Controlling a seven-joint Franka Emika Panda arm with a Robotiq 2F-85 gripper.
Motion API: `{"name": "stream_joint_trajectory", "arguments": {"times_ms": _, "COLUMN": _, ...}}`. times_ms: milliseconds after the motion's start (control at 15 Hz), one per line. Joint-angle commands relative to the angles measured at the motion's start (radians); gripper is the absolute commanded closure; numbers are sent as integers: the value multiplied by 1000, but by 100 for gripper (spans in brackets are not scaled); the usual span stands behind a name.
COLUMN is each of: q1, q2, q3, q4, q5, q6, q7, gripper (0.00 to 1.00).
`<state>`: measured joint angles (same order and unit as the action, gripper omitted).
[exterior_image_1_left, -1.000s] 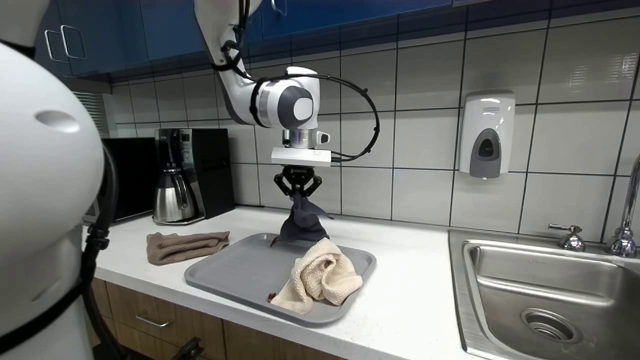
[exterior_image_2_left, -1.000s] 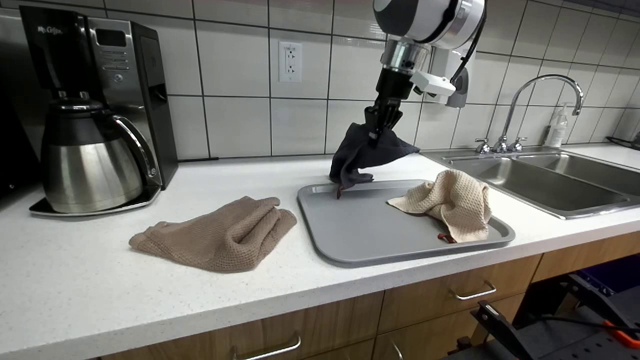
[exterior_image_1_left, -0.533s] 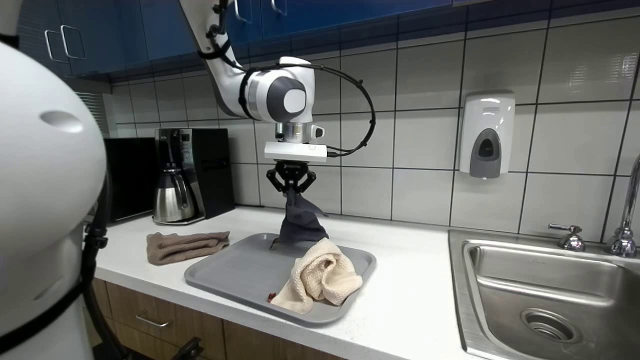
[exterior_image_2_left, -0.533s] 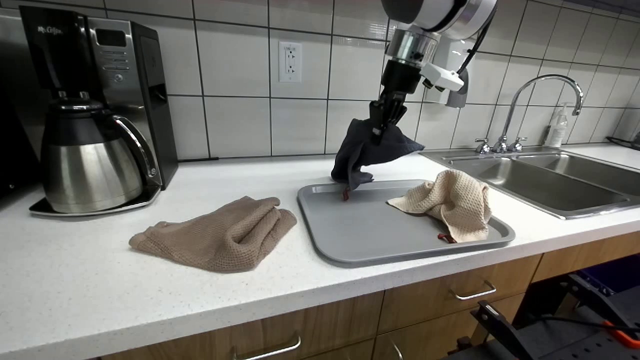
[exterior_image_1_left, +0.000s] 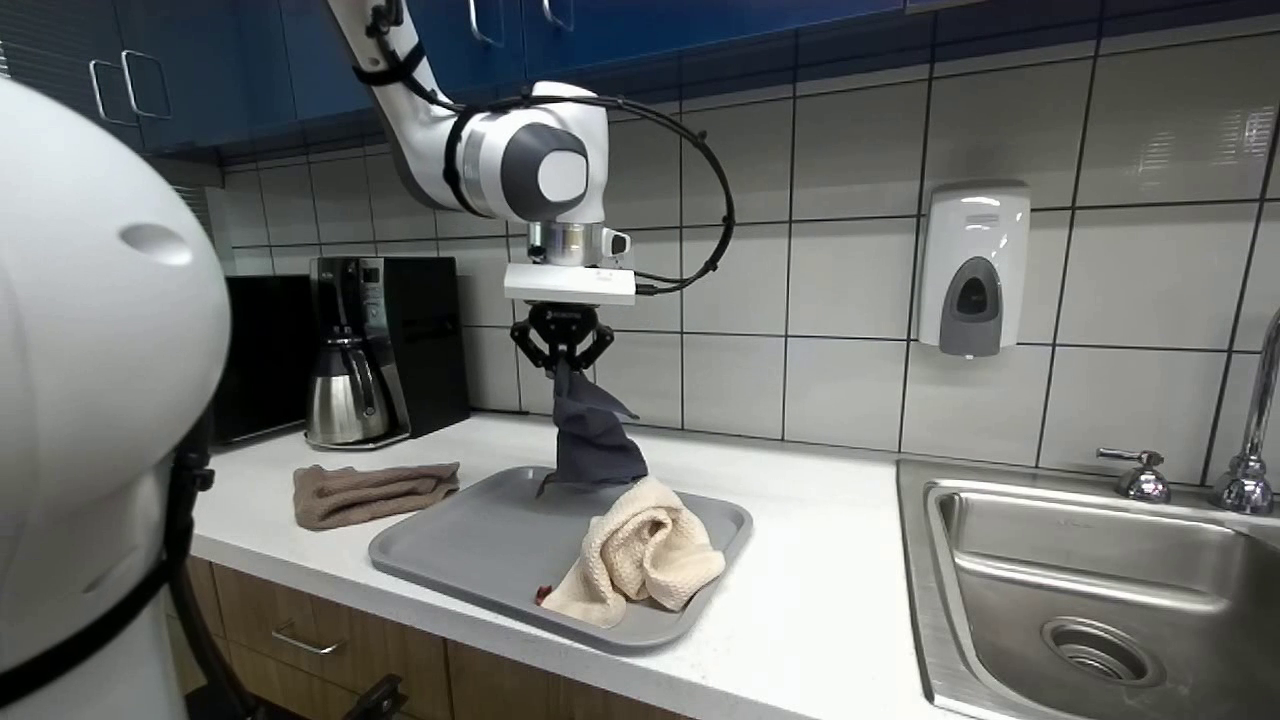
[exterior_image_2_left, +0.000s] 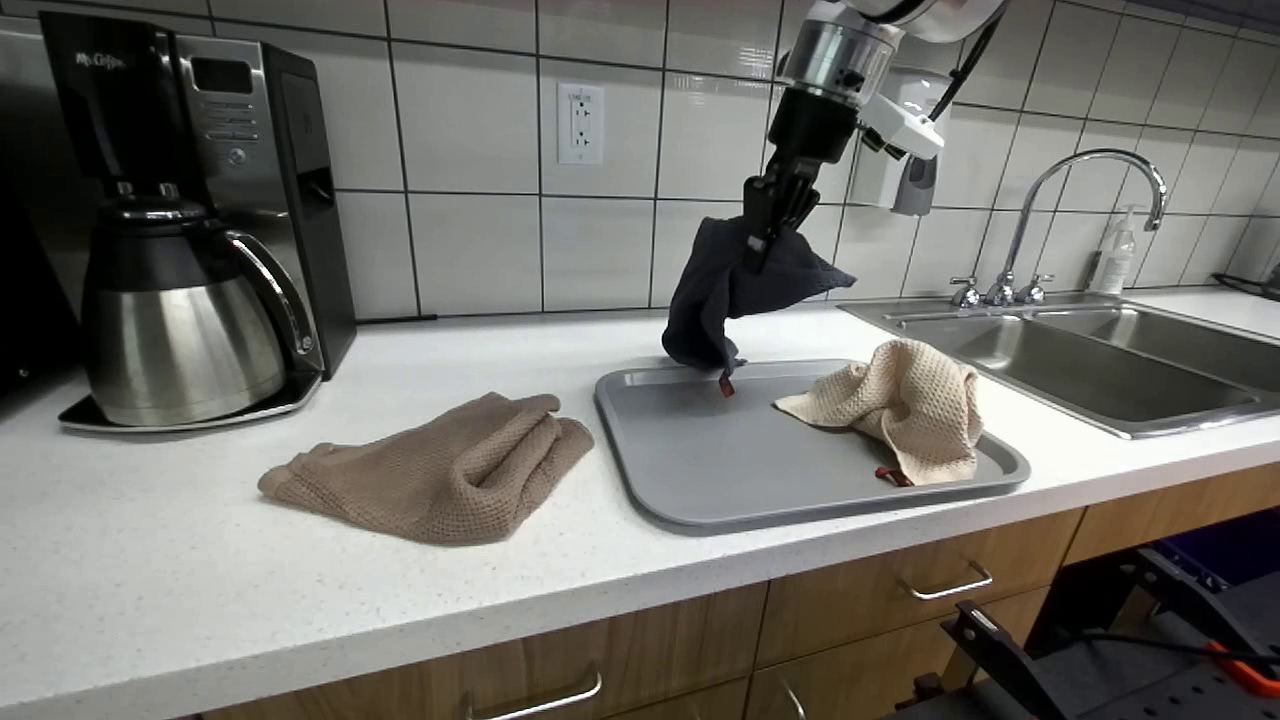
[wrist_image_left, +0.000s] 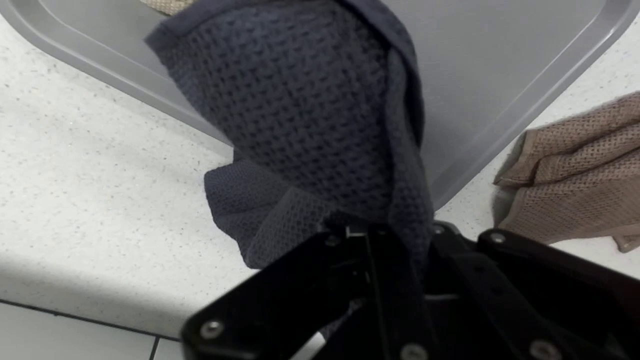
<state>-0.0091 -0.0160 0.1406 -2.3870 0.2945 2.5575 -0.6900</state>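
Three cloths (exterior_image_1_left: 598, 438), one tray (exterior_image_2_left: 735, 455), one pincer (exterior_image_1_left: 564, 366)

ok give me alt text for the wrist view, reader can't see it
A black hand pinches a dark blue cloth that partly hides a gray tray. At right, a brown cloth lies on the white counter beside the tray.

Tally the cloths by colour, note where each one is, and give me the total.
Dark blue cloth: 1, hanging from the gripper
Brown cloth: 1, on the counter
Cream cloth: 1, on the gray tray
Total: 3
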Motion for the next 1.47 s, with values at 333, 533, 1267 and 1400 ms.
{"name": "stream_joint_trajectory", "arguments": {"times_ms": 333, "q1": 73, "q2": -135, "q3": -63, "q4": -110, "q5": 13, "q6": -12, "q7": 4, "gripper": 98}}
{"name": "stream_joint_trajectory", "arguments": {"times_ms": 533, "q1": 90, "q2": -174, "q3": -79, "q4": -139, "q5": 9, "q6": -6, "q7": 15, "gripper": 98}}
{"name": "stream_joint_trajectory", "arguments": {"times_ms": 1267, "q1": 147, "q2": -288, "q3": -134, "q4": -218, "q5": 4, "q6": 6, "q7": 54, "gripper": 98}}
{"name": "stream_joint_trajectory", "arguments": {"times_ms": 1400, "q1": 154, "q2": -297, "q3": -139, "q4": -228, "q5": 0, "q6": 8, "q7": 68, "gripper": 98}}
